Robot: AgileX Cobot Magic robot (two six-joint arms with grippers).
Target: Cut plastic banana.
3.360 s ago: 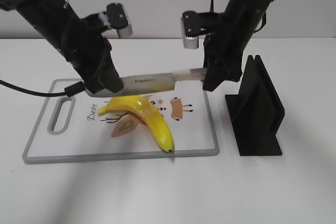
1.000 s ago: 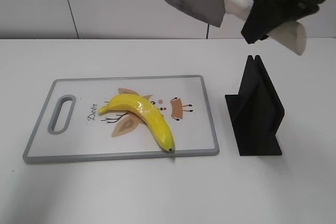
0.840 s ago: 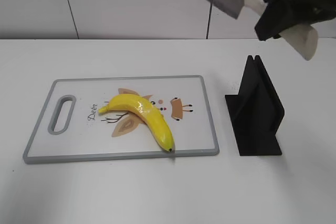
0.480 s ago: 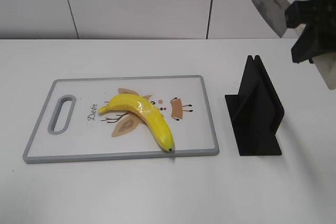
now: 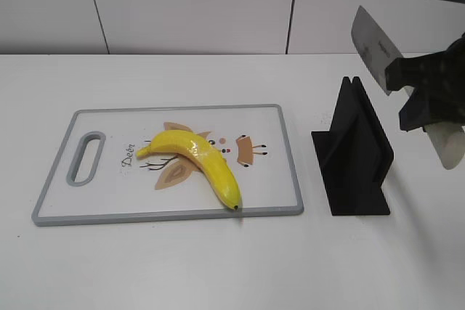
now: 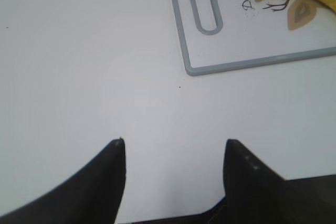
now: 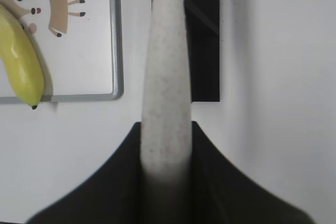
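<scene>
A yellow banana (image 5: 196, 162) lies on a cutting board (image 5: 269, 117), well left of the right gripper (image 5: 429, 96), which is clamped on a knife (image 5: 374, 49) raised above a black stand (image 5: 356, 154). Only the left wrist view shows the left gripper (image 6: 173, 174), fingers apart over bare table (image 6: 79, 66).

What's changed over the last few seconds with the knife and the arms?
The right gripper, shut on the knife, carried it from low over the cutting board, up and right, to above the black knife stand. The left arm pulled out of the exterior view. The plastic banana stayed put, whole.
</scene>
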